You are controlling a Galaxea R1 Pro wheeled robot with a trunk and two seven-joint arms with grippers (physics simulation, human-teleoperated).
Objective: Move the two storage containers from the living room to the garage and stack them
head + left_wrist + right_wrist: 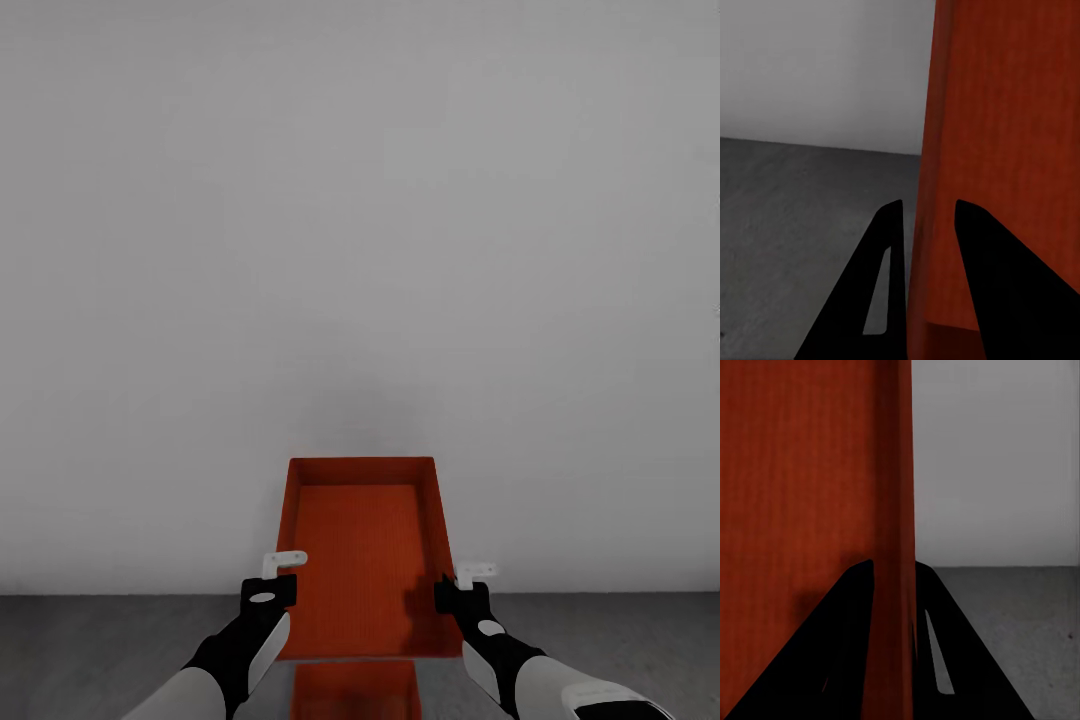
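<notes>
One red-orange storage container (pixel 365 550) hangs between my two grippers in the head view, open top facing me, in front of a plain white-grey wall (pixel 360 250). My left gripper (pixel 283 572) is shut on its left wall. In the left wrist view the gripper (pixel 926 217) has one black finger on each side of the thin wall of the container (pixel 1005 112). My right gripper (pixel 462 582) is shut on the right wall, and in the right wrist view it (pixel 894 566) pinches the rim of the container (pixel 795 472) the same way. The other container is partly in view, below the near edge of the held one.
The dark grey concrete floor (pixel 100 640) meets the wall just ahead, with bare floor (pixel 795 210) to the left and bare floor (pixel 1020 615) to the right. A darker red-orange patch (pixel 355 690) lies under the box's near edge; it is the other container.
</notes>
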